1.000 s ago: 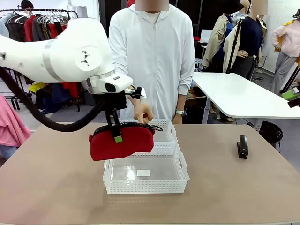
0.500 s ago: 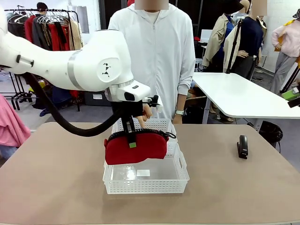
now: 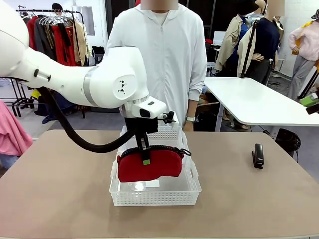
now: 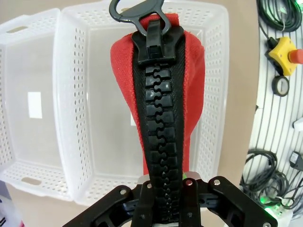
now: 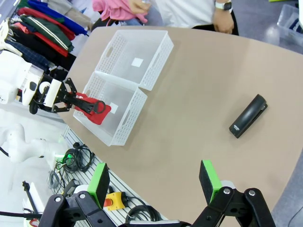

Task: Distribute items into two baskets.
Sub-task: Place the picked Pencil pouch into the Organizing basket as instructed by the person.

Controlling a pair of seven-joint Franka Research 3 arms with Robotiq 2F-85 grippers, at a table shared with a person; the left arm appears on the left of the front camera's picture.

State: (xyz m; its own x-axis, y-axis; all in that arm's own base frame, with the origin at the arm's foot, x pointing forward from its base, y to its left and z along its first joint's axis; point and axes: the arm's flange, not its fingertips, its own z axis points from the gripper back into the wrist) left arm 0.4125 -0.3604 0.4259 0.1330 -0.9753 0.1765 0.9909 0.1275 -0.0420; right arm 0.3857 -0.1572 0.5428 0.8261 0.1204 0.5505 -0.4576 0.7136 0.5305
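My left gripper (image 3: 145, 155) is shut on the red pouch (image 3: 149, 167) at its black zipper, holding it low over the near basket (image 3: 154, 198). The far basket (image 3: 168, 133) stands right behind, touching it. In the left wrist view the pouch (image 4: 194, 94) hangs from my left gripper (image 4: 163, 187) above that basket (image 4: 73, 118), with the second basket (image 4: 19, 137) beside it. The black stapler (image 3: 257, 156) lies on the table at the right. My right gripper (image 5: 154, 182) stands open high above the table, well away from the stapler (image 5: 248, 116) and both baskets (image 5: 133, 112).
A person in a white hooded top (image 3: 162, 64) stands at the far edge behind the baskets. The brown table (image 3: 60, 189) has bare room left and right of the baskets. Cables and a yellow emergency button (image 4: 284, 52) lie beyond the near edge.
My left arm has carried the pouch to the right and downward, from over the left part of the near basket to over its middle. The person's hand by the far basket is now behind my arm.
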